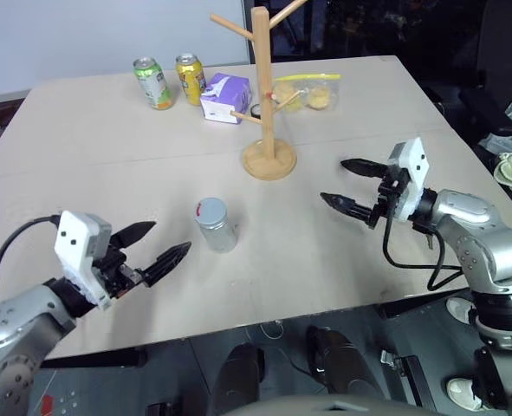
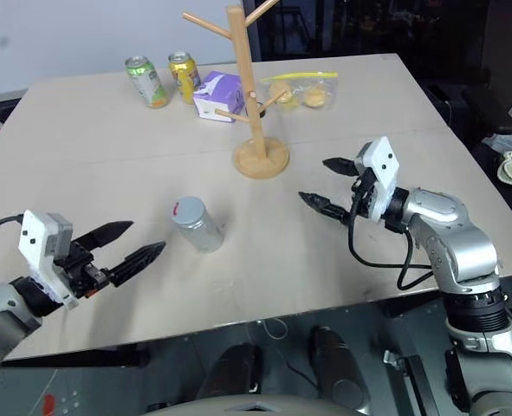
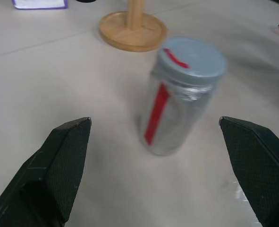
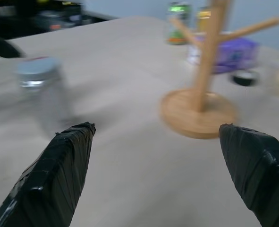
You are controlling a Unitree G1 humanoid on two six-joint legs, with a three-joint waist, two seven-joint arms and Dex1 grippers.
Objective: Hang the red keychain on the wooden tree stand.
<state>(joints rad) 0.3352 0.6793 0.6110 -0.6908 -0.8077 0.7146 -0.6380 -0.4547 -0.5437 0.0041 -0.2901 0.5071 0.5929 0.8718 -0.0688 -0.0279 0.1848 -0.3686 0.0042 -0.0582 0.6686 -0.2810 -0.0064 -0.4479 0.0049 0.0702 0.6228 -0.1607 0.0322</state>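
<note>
The red keychain (image 3: 156, 113) shows as a thin red strap through the clear wall of a small jar (image 1: 217, 227) with a grey lid, and a red bit lies at the lid's rim. The jar stands upright in the middle of the table. The wooden tree stand (image 1: 262, 87) rises behind it on its round base (image 1: 268, 162), with bare pegs. My left gripper (image 1: 169, 238) is open, level with the jar, pointing at it from the near left without touching. My right gripper (image 1: 333, 180) is open to the right of the jar and stand, pointing left, nothing between its fingers (image 4: 59, 165).
At the table's far side stand a green can (image 1: 154, 83), a yellow can (image 1: 190, 78) and a purple carton (image 1: 225, 97). Behind the stand lie a small black round piece (image 1: 257, 111) and a clear bag of yellow items (image 1: 307, 91). The table's front edge runs just below both grippers.
</note>
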